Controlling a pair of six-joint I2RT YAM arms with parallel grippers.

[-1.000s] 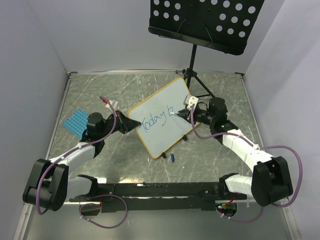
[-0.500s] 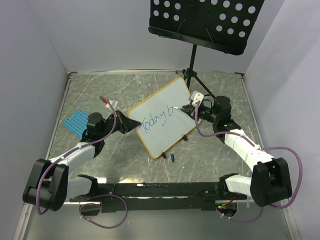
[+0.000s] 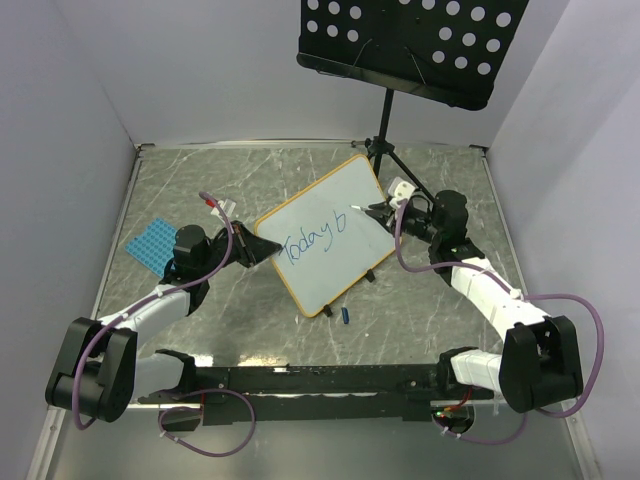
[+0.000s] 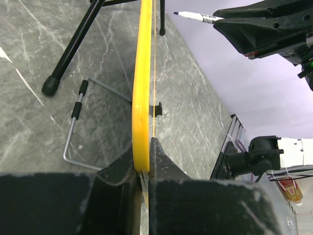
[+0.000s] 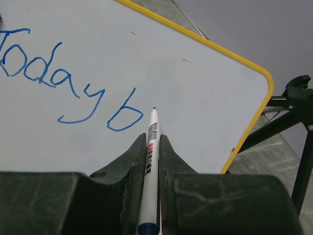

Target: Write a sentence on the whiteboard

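The whiteboard (image 3: 325, 235) with its yellow frame stands tilted on the table. Blue writing, the sentence (image 3: 312, 238), reads "Today b" on it, also clear in the right wrist view (image 5: 63, 83). My left gripper (image 3: 262, 250) is shut on the whiteboard's left edge (image 4: 142, 88), the yellow frame pinched between the jaws. My right gripper (image 3: 385, 211) is shut on a white marker (image 5: 150, 156). The marker tip (image 5: 154, 109) points at the board just right of the "b"; the left wrist view shows the tip (image 4: 177, 13) a little off the surface.
A black perforated music stand (image 3: 410, 45) rises behind the board, its tripod legs (image 3: 385, 160) close to the board's far corner. A blue studded mat (image 3: 153, 243) lies at the left. A small blue cap (image 3: 345, 316) lies in front of the board.
The right gripper with the marker has moved right and back from the board, having finished the "b". The left gripper and the board have stayed still.
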